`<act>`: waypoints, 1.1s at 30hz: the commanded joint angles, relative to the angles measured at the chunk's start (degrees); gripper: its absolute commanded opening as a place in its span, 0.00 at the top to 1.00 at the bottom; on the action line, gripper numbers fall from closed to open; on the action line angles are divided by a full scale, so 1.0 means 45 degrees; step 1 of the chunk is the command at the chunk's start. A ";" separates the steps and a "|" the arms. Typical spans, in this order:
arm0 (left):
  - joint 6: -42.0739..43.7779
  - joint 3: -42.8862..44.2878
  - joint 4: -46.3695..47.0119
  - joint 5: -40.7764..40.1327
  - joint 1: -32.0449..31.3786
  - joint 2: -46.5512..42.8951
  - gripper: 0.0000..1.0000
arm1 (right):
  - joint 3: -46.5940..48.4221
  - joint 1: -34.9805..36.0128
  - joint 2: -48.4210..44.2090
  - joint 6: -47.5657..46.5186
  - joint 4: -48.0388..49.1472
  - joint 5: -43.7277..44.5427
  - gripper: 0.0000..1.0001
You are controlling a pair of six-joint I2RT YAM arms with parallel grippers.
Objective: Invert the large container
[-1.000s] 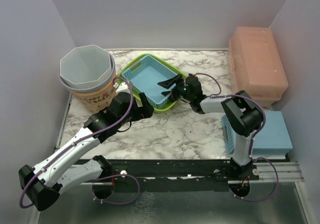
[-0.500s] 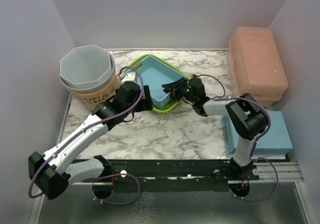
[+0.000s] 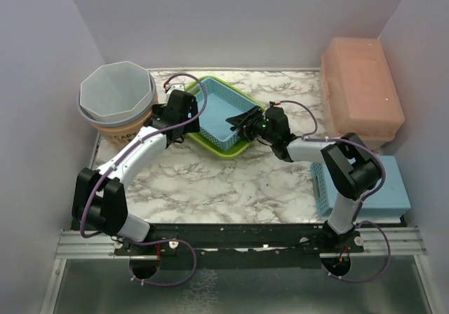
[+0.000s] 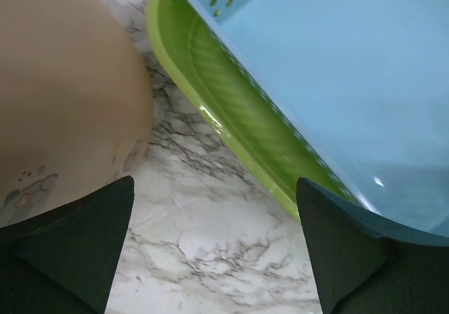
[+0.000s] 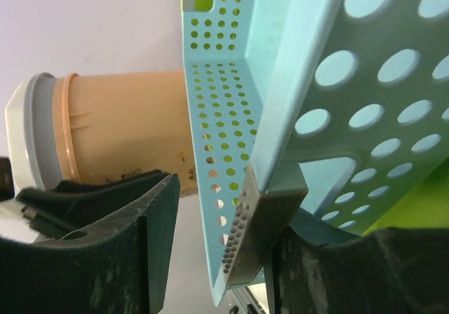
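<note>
The large container, a green basket point(image 3: 226, 151), lies at the back centre of the table with a smaller blue perforated basket point(image 3: 219, 112) nested in it. My left gripper point(image 3: 188, 126) is open over bare table between the tan bucket point(image 4: 63, 83) and the green basket's point(image 4: 231, 97) left wall, with nothing between its fingers point(image 4: 77, 244). My right gripper point(image 3: 238, 123) is at the baskets' right side. In the right wrist view its jaws point(image 5: 224, 244) straddle the blue basket's point(image 5: 337, 83) rim: one finger lies against the wall and a gap stays on the other side.
A tan bucket with a grey liner point(image 3: 116, 107) stands at the back left, close to my left gripper. A pink lidded box point(image 3: 361, 90) stands at the back right. An upside-down blue perforated basket sits at the right.
My left arm has swung up and left into the gap between bucket and green basket, and the bucket has shifted slightly left. My right jaws narrowed around the blue basket's rim.
</note>
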 commanded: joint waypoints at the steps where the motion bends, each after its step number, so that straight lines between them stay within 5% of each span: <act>1: 0.0914 0.0267 0.0507 -0.0612 0.1005 0.0203 0.01 | 0.0576 -0.0034 -0.0619 -0.0749 -0.0788 -0.0315 0.46; 8: 0.1233 -0.0609 0.0627 -0.0323 0.1601 -0.0241 0.01 | 0.0083 -0.0034 -0.1117 -0.0145 -0.0987 0.0473 0.40; 16: 0.1228 -0.1012 0.0624 -0.0526 0.1863 -0.0475 0.01 | -0.0660 -0.0053 -0.1565 0.0107 0.0154 0.0807 0.67; 33: 0.0529 -0.1303 0.0675 0.1269 0.1863 -0.0983 0.01 | -0.0595 -0.0053 -0.2406 -0.0694 0.1481 0.0659 0.81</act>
